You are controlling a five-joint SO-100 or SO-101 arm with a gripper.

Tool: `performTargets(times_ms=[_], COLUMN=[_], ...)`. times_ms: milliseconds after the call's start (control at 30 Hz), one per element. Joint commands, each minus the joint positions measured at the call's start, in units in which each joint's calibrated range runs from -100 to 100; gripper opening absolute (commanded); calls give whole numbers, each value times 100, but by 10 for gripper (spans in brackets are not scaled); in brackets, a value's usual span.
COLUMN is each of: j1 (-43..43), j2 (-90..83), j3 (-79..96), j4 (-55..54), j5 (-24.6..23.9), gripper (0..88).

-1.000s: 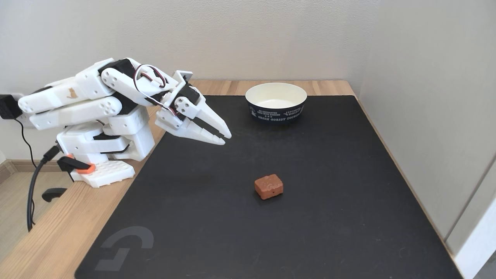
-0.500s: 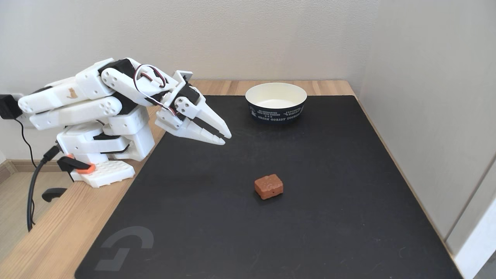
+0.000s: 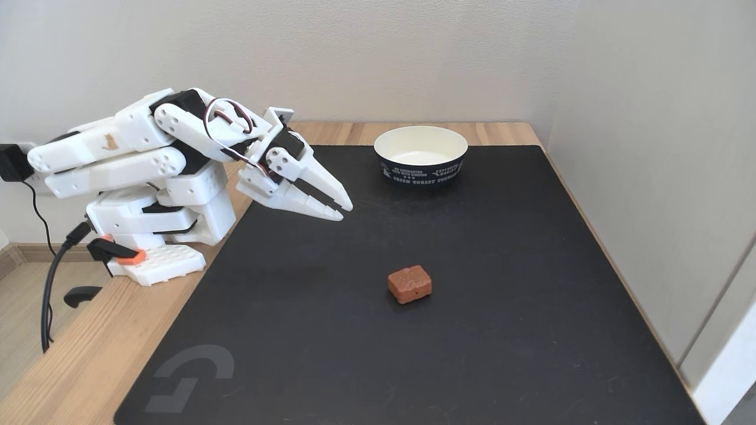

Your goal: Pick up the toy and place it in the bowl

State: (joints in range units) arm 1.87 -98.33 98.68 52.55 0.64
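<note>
The toy [image 3: 409,284], a small reddish-brown block with a bumpy top, lies on the black mat near its middle. The bowl [image 3: 421,155], cream inside and navy outside with white lettering, stands at the mat's far edge with nothing in it. My white gripper [image 3: 344,211] hangs above the mat's left part, folded close to the arm's base, pointing down and to the right. Its two fingertips nearly meet, with nothing between them. It is well to the upper left of the toy and left of the bowl.
A black mat [image 3: 484,330] covers most of the wooden table [image 3: 77,354]. The arm's base [image 3: 159,236] is clamped at the table's left edge, with cables hanging off it. A wall [image 3: 661,147] runs close along the mat's right side.
</note>
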Motion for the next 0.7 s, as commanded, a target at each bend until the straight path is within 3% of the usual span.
performTargets(times_ms=[0,667], j1=[1,126], j2=[-91,-91], j3=[78,78], j4=[28,3], j5=[19,-7], gripper=[25,28])
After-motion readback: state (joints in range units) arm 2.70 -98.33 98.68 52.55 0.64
